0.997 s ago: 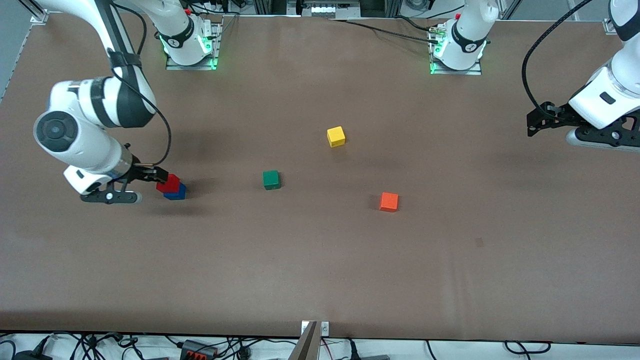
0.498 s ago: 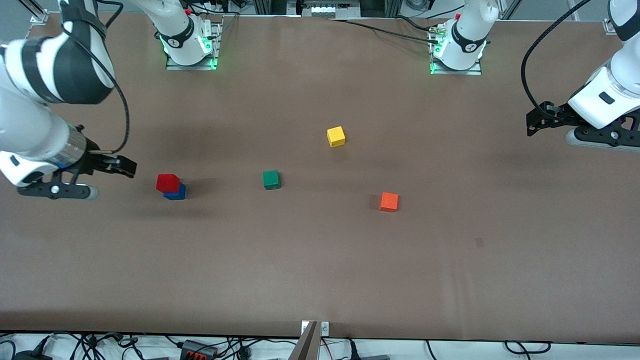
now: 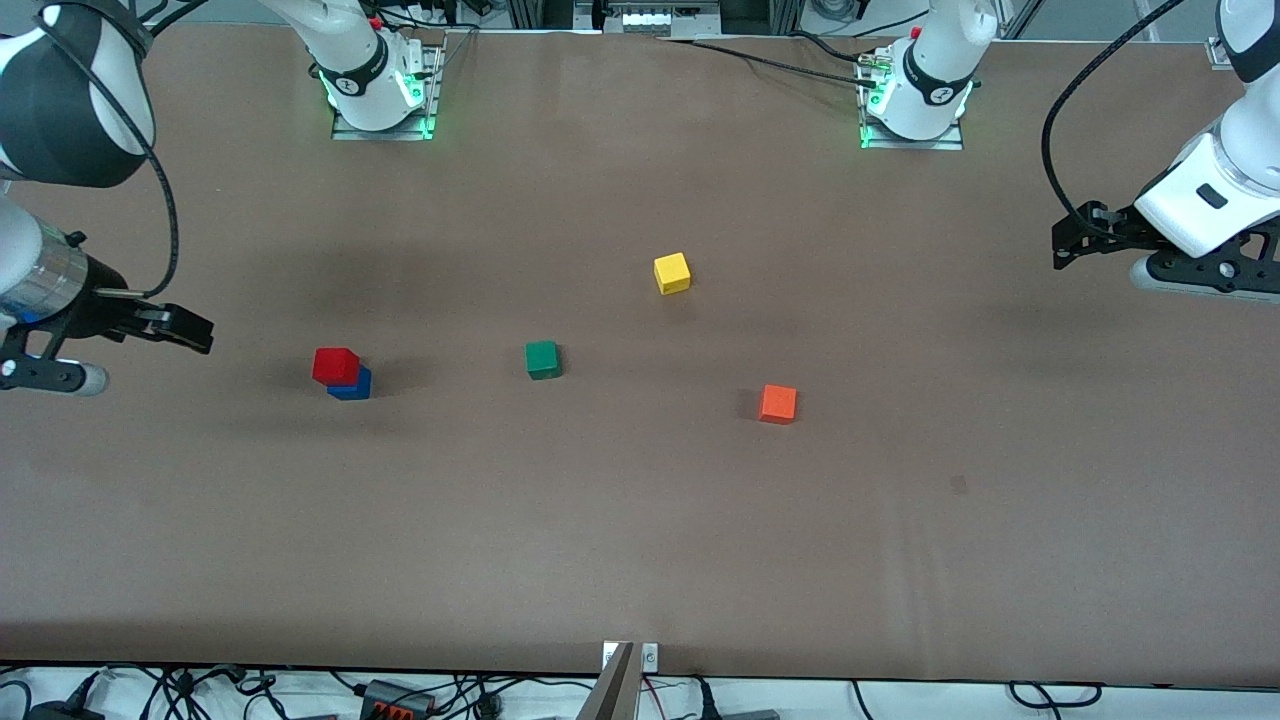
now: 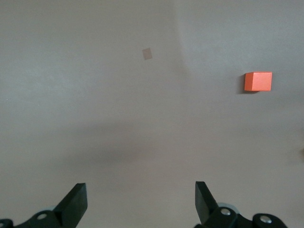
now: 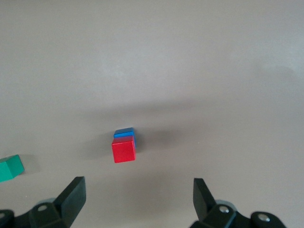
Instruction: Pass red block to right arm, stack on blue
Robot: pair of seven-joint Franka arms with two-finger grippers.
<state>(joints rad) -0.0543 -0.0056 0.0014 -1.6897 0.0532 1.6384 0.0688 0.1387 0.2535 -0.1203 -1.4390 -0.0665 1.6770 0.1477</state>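
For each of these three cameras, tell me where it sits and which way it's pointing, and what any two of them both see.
Front view: high across the table, facing both bases; shows both arms, right gripper and left gripper.
Left wrist view: looks down past open fingers at the orange cube.
Right wrist view: looks down past open fingers at the red block on the blue cube.
Shared: front and right wrist both show the stack and green cube.

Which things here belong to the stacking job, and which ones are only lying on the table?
Job:
- red block, on top of the blue block
- right gripper, open
- left gripper, open, waiting

Lying about:
- green cube
- yellow cube
- orange cube
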